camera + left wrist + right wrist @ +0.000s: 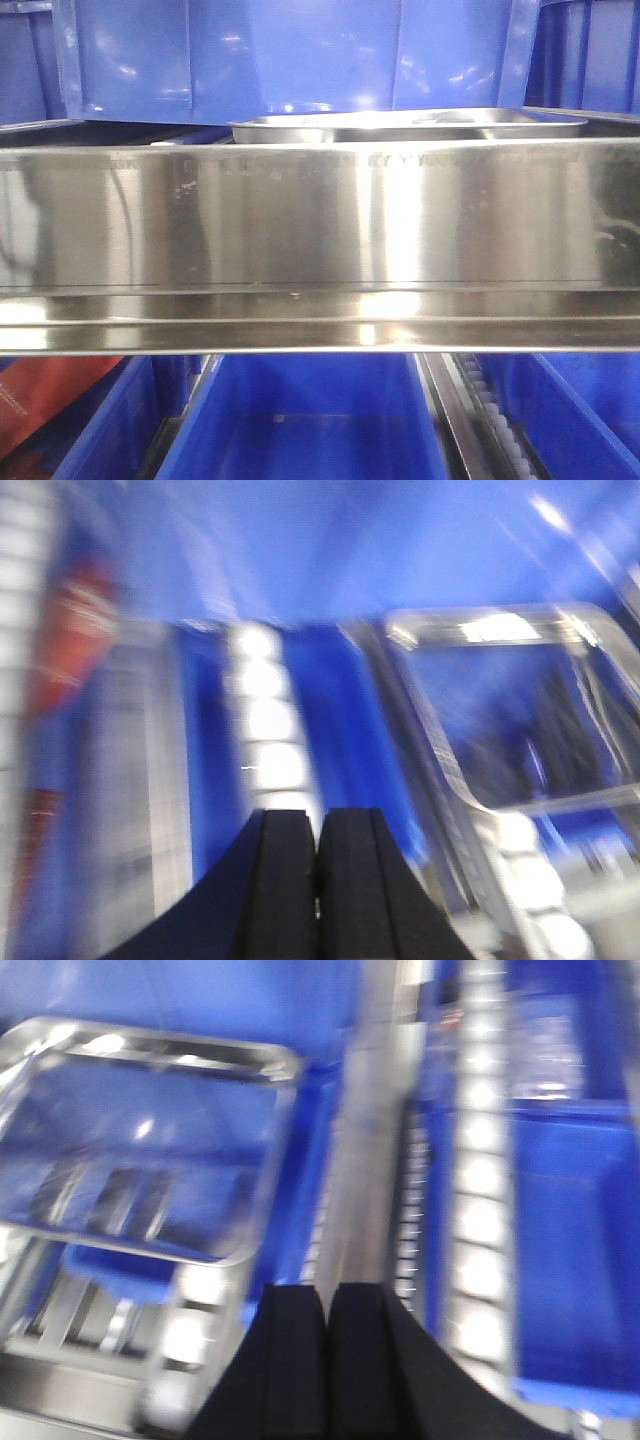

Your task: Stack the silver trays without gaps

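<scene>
A silver tray (400, 125) shows behind the steel rail in the front view, only its rim and top visible. The same kind of shiny tray lies at the right of the left wrist view (510, 710) and at the left of the right wrist view (140, 1150), resting over rollers and a blue bin. Both wrist views are blurred. My left gripper (317, 825) is shut and empty, left of the tray. My right gripper (327, 1300) is shut and empty, right of the tray's near corner. Neither touches a tray.
A long brushed-steel rail (320, 240) fills the middle of the front view. Blue plastic bins (300, 60) stand above and below it (310, 420). White roller tracks (480, 1220) run beside a blue bin (580, 1240). A red object (70, 630) sits at the left.
</scene>
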{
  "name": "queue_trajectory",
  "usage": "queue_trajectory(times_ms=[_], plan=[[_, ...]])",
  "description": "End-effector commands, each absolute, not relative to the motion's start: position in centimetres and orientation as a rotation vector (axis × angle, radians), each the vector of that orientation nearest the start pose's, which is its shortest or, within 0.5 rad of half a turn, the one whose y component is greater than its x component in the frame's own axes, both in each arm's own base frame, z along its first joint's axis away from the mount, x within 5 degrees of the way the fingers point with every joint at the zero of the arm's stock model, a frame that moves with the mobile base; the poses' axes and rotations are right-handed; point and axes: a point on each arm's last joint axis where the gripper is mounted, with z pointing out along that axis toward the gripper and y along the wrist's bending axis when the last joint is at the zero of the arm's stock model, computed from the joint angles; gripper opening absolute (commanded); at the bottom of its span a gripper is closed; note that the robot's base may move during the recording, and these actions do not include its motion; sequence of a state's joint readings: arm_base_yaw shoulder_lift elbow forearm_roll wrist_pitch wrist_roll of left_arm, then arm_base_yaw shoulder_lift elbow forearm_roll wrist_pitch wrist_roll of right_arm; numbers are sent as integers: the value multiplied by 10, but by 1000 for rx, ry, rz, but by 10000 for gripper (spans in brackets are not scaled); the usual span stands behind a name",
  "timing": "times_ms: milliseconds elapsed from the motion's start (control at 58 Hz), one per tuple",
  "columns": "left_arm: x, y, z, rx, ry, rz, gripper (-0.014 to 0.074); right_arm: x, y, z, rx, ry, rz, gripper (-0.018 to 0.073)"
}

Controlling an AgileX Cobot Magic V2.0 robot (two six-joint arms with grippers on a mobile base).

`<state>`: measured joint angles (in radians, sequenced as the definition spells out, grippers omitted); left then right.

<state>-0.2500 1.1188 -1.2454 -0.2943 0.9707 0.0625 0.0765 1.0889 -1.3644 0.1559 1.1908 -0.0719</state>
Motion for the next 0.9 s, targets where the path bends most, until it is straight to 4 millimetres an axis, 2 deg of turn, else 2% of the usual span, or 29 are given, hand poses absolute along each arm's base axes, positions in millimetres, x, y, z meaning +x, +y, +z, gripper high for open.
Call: queue_trajectory(times_ms=[0, 224, 362, 466, 603, 655, 793, 828, 879], plan=[[218, -104, 406, 356, 2308, -506, -19, 208, 41, 429, -215, 2374, 229, -81], [253, -180, 390, 452, 2345, -316, -19, 252, 68, 399, -179, 2445, 216, -78], [274, -216, 376, 473, 2383, -313, 17, 274, 75, 378, -141, 2509, 220, -78], [286, -230, 360, 492, 2435, -286, 138, 287, 78, 366, -139, 2526, 215, -78], [297, -239, 347, 496, 2485, -257, 358, 300, 81, 355, -138, 2535, 212, -54], [299, -241, 344, 498, 2490, -254, 413, 303, 82, 352, -137, 2542, 211, 27], [301, -242, 339, 463, 2505, -257, 445, 309, 83, 343, -138, 2564, 206, 379], [301, -243, 339, 457, 2504, -261, 445, 311, 84, 341, -138, 2571, 205, 442], [302, -244, 338, 445, 2500, -270, 445, 312, 84, 338, -136, 2579, 204, 471]])
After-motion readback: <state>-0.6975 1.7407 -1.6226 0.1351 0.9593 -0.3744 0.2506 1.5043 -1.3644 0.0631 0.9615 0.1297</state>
